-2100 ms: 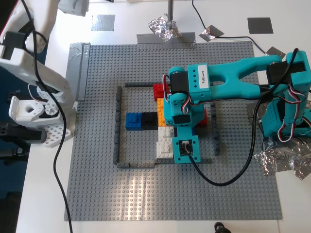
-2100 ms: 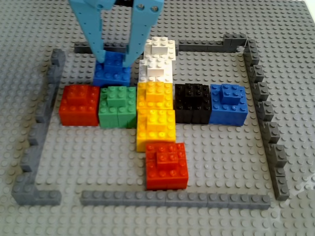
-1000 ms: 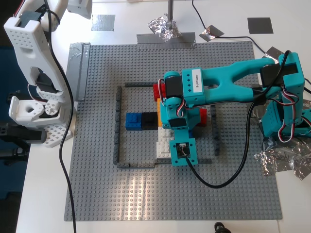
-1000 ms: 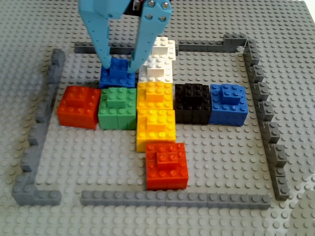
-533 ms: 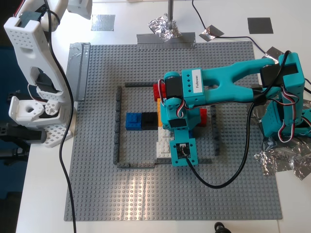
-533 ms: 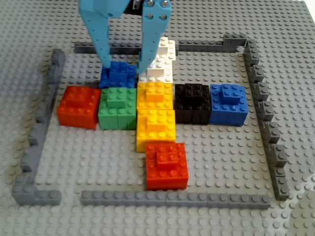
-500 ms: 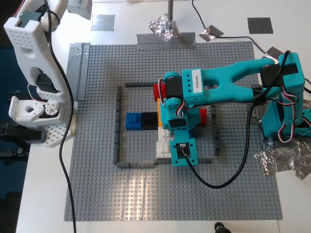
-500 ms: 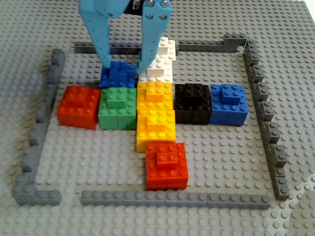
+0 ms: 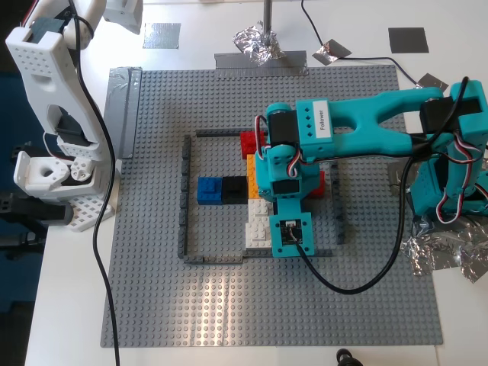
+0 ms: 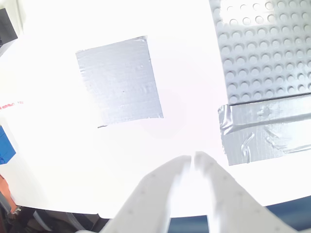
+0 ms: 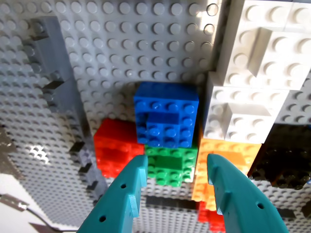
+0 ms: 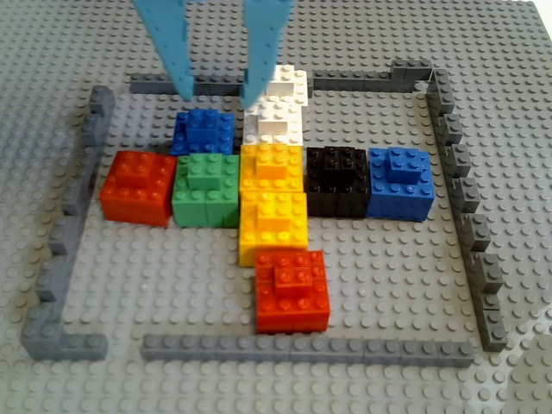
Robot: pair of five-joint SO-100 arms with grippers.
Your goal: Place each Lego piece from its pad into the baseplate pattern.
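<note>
My first gripper [image 12: 218, 90] is open and hangs just above a blue Lego piece [image 12: 204, 131], its teal fingers [image 11: 131, 189] clear of that brick [image 11: 166, 114]. The blue brick stands on the baseplate [image 12: 172, 285] behind a green brick [image 12: 205, 187] and beside white ones, inside the pattern [image 12: 274, 194]. Two red bricks [image 12: 136, 184] [image 12: 291, 289] also sit in the pattern. The teal arm [image 9: 358, 126] hides the blue brick in the exterior view. My second gripper [image 10: 193, 160] is shut on nothing over the white table, near a bare grey pad [image 10: 119, 80]. Both pads [image 9: 162, 35] [image 9: 408, 40] lie bare.
Thin dark grey strips [image 12: 302, 349] ring the pattern. The white arm [image 9: 49, 76] and its base stand at the exterior view's left. Foil scraps [image 9: 258, 42] [image 9: 446, 255] and a black cable [image 9: 358, 282] lie around the baseplate [image 9: 152, 229]. Grey tape [image 10: 262, 128] holds the plate's corner.
My first gripper has opened, let go of the blue brick and risen; the brick stays on the baseplate. The white arm swung up early on, then held still.
</note>
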